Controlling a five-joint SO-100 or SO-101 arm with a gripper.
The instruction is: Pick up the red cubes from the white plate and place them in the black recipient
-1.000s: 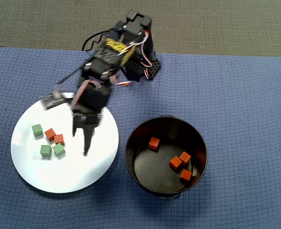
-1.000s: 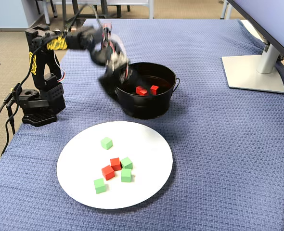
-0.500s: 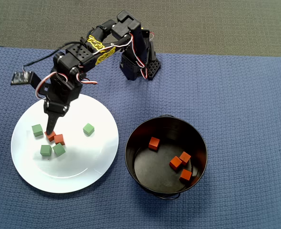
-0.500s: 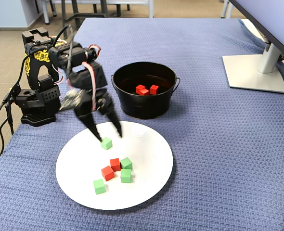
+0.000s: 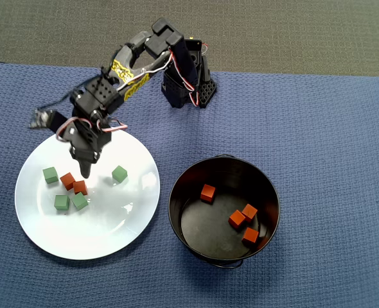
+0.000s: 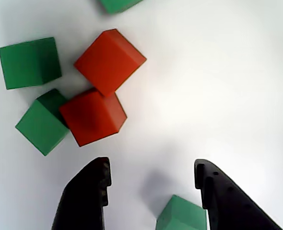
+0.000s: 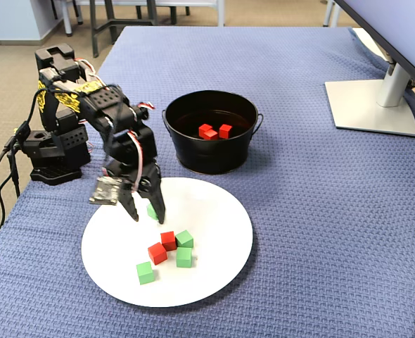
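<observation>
Overhead view: the white plate [image 5: 122, 228] holds two red cubes [image 5: 73, 184] at its nine o'clock; four lie in the black recipient [image 5: 223, 165]. Wrist view: the fingers [image 6: 151, 179] are spread, empty, cubes at eleven o'clock. Fixed view: fingers poised above the plate.

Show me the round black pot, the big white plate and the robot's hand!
Round black metal pot [image 5: 176, 192], overhead view, left rim.
Big round white plate [image 5: 106, 224], overhead view, bare surface.
Hand [image 6: 151, 177], wrist view, between fingertips.
</observation>
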